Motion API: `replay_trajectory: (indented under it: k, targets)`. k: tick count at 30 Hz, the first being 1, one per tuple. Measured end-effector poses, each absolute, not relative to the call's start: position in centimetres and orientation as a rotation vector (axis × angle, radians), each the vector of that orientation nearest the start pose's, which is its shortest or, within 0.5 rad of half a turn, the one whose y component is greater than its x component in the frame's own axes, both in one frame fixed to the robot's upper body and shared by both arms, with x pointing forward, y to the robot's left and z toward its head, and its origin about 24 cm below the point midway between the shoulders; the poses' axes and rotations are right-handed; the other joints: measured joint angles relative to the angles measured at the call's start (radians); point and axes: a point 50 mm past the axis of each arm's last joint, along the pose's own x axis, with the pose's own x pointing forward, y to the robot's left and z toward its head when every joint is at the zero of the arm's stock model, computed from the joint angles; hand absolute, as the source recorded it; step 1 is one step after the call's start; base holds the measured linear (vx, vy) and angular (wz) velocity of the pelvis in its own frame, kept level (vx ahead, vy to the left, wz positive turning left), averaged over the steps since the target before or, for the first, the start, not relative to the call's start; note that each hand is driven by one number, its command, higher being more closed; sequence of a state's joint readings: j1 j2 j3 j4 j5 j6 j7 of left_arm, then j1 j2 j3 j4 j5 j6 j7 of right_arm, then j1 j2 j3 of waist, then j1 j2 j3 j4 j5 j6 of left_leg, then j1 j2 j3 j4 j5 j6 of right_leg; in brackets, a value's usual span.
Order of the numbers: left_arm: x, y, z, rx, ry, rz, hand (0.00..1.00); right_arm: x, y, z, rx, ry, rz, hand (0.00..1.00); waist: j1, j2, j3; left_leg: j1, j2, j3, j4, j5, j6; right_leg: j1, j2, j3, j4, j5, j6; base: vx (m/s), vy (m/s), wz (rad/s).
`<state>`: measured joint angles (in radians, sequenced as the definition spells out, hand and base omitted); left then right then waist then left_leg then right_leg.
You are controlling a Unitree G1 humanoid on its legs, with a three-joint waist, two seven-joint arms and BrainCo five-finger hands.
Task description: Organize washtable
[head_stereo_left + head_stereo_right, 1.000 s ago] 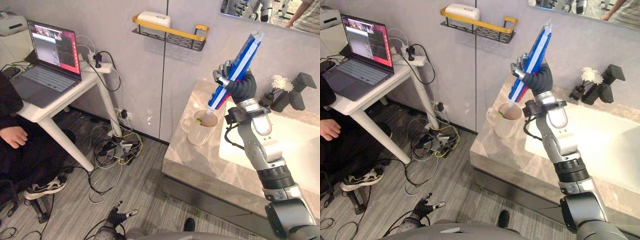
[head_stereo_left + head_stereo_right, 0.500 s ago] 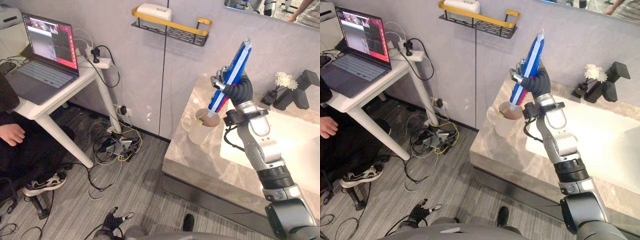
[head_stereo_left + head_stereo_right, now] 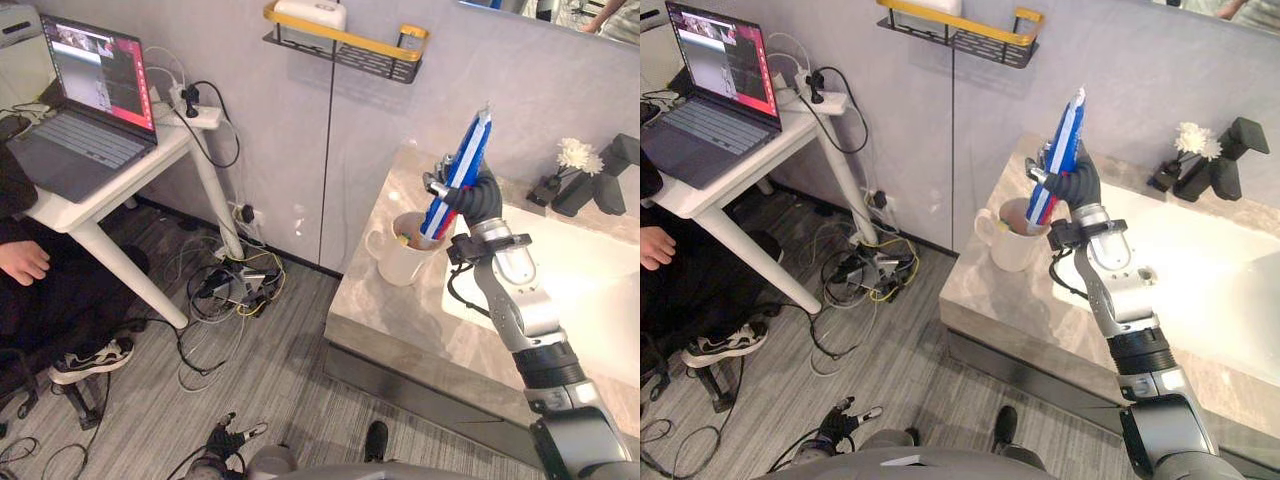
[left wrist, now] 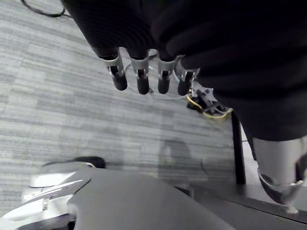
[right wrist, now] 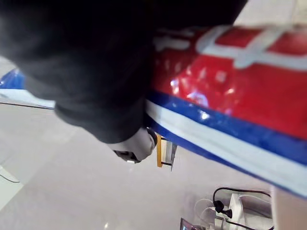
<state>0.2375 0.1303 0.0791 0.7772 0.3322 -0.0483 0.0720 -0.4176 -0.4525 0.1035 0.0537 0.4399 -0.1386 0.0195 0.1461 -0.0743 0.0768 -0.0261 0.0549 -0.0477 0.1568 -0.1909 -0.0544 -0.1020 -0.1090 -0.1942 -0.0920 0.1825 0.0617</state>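
Note:
My right hand point(image 3: 472, 197) is shut on a blue, red and white toothpaste tube point(image 3: 458, 168), held nearly upright. The tube's lower end dips into a cream mug point(image 3: 398, 264) standing at the left end of the marble washtable point(image 3: 400, 320). Up close, the right wrist view has the tube point(image 5: 230, 96) lying across my fingers. Inside the mug lies something small and yellowish. My left hand point(image 3: 843, 418) hangs low over the floor, its fingers point(image 4: 139, 79) straight and holding nothing.
A white sink basin point(image 3: 590, 290) lies right of the mug, with a black faucet point(image 3: 608, 182) and white flower point(image 3: 573, 155) behind it. A wall shelf point(image 3: 345, 48) carries a white box. At left are a laptop point(image 3: 85, 110) on a table, a seated person point(image 3: 25, 265) and floor cables point(image 3: 235, 292).
My right hand has come down and stood the tube more upright, so its lower end is now inside the mug. The camera has shifted slightly.

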Motion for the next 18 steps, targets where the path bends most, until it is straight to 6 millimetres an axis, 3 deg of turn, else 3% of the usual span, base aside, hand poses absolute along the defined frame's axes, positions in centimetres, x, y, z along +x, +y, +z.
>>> replay_trajectory:
  k: [6,13,14,18]
  targets:
    - [9.1,21.9,-14.0,0.421,0.967,0.068,0.00,30.6,-18.6,14.1,0.003,-0.357,0.173,1.00,-0.002,-0.001,0.001,0.019,-0.008,-0.005,-0.025,0.009,0.001,0.007,-0.002,-0.001,0.000,-0.002,0.003,0.00,0.000,0.00]
    - [9.1,21.9,-14.0,0.421,0.965,0.067,0.00,30.6,-19.3,13.5,0.029,-0.338,0.130,1.00,-0.009,-0.004,0.002,0.035,-0.010,-0.011,-0.037,0.009,0.001,0.020,-0.004,-0.007,-0.001,-0.008,0.008,0.00,0.000,0.01]
    - [9.1,21.9,-14.0,0.421,0.965,0.067,0.00,30.6,-19.4,13.5,0.033,-0.340,0.127,0.00,-0.012,-0.005,0.003,0.035,-0.010,-0.014,-0.039,0.010,0.001,0.020,-0.005,-0.009,0.000,-0.008,0.008,0.01,0.000,0.05]
    - [9.1,22.0,-14.0,0.421,0.966,0.067,0.00,30.6,-19.3,13.5,0.045,-0.342,0.122,0.00,-0.017,-0.006,0.004,0.035,-0.008,-0.013,-0.038,0.013,0.003,0.020,-0.006,-0.010,0.000,-0.009,0.008,0.01,-0.002,0.01]
